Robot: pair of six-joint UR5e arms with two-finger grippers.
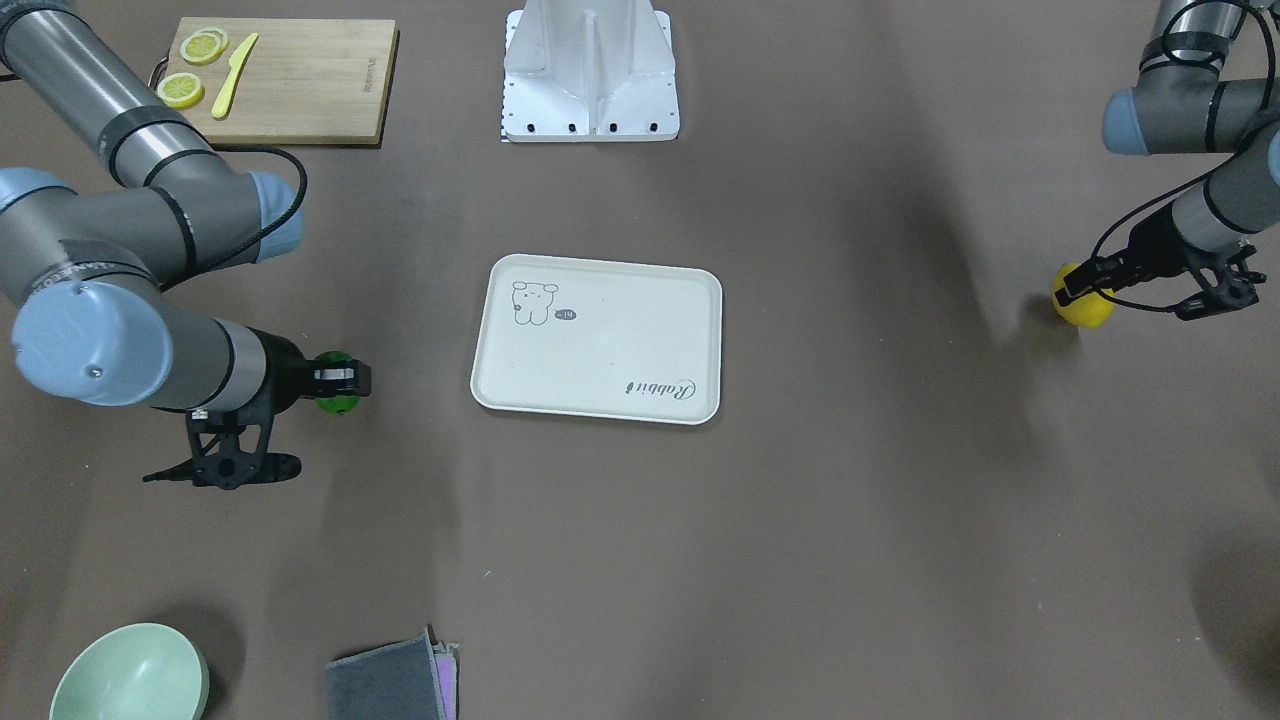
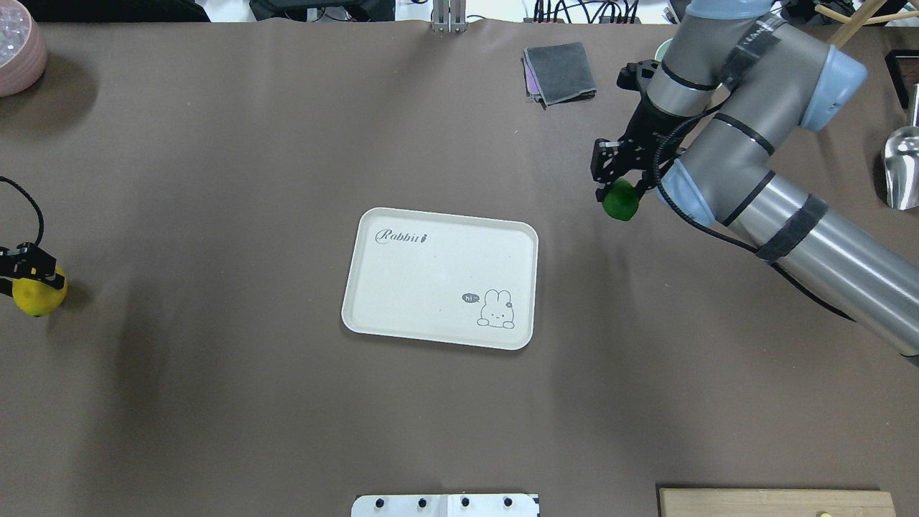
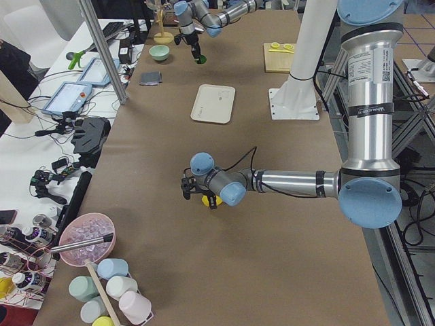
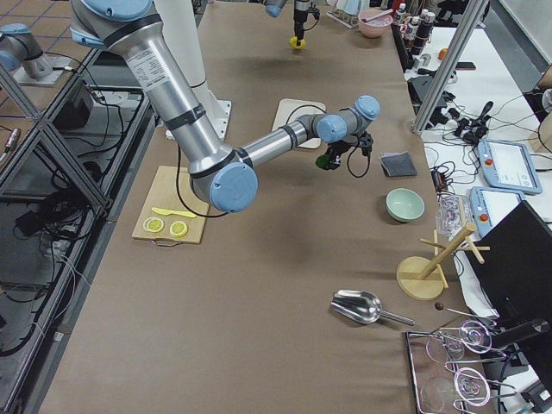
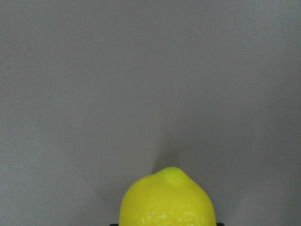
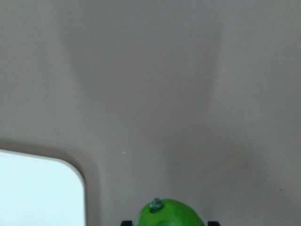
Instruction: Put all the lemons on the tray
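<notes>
Green lemon (image 2: 622, 203), light, firm, probably slippery: my right hand (image 2: 616, 188) is clamping its belly; my left hand (image 1: 1084, 284) is likewise gripping the yellow lemon (image 1: 1088, 308), off the tray (image 2: 439, 215).

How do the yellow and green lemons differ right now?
Colour: the yellow lemon is bright yellow, the green lemon glossy green.
Holder: the left gripper holds the yellow lemon, the right gripper the green lemon.
Position: the green lemon is nearer the tray than the yellow lemon.
Shared: both are gripped, and neither is on the tray.
</notes>
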